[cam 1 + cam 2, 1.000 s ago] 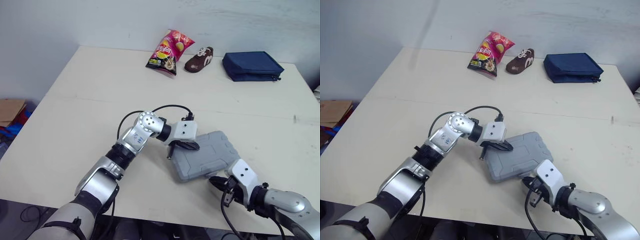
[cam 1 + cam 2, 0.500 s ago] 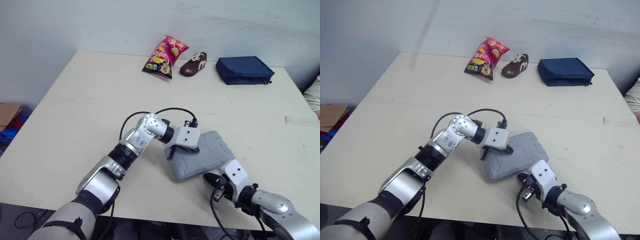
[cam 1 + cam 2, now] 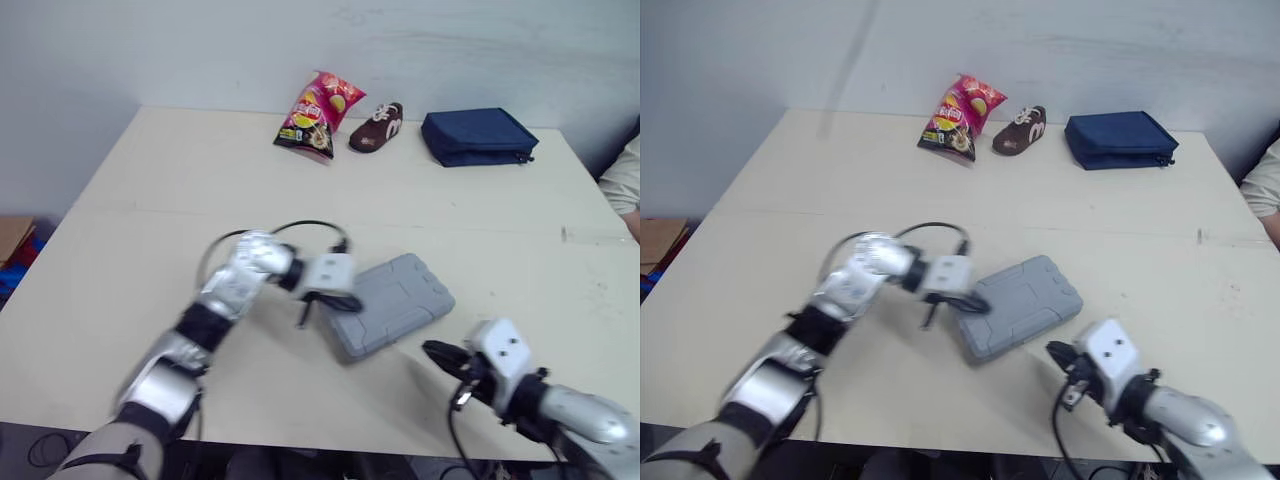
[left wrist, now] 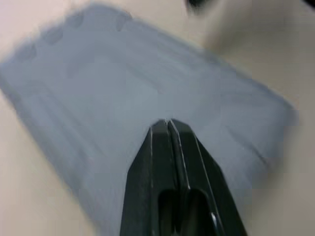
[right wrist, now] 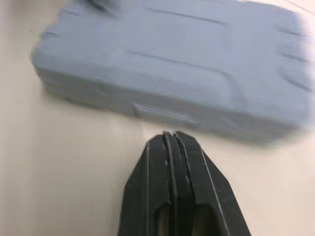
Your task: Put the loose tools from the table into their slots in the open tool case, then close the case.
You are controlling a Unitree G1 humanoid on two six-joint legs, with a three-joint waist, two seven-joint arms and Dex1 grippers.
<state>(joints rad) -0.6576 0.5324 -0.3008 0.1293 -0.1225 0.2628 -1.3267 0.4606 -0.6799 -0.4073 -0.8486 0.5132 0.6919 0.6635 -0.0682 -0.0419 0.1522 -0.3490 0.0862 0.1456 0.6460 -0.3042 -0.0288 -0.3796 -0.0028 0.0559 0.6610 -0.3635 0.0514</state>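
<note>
In the left eye view, a grey plastic tool case point(image 3: 395, 300) is seen closed and lying flat near the middle of the table point(image 3: 150, 200). The left gripper point(image 3: 340, 302) is placed at the case's 9 o'clock edge. The right gripper point(image 3: 437, 353) is held at the case's 5 o'clock, just apart from it. Along the far edge, from 11 to 1 o'clock of the case, a red crisp bag point(image 3: 312, 102), a brown shoe point(image 3: 375, 113) and a navy zipped pouch point(image 3: 475, 137) are lined up. The bag's print cannot be read. A person's pale sleeve point(image 3: 622, 185) is seen at the table's 3 o'clock side.

In the left wrist view, the black fingers point(image 4: 160, 147) are pressed together over the case's lid.

In the right wrist view, the fingers point(image 5: 157, 162) are likewise closed on nothing, just short of the case's side wall.
</note>
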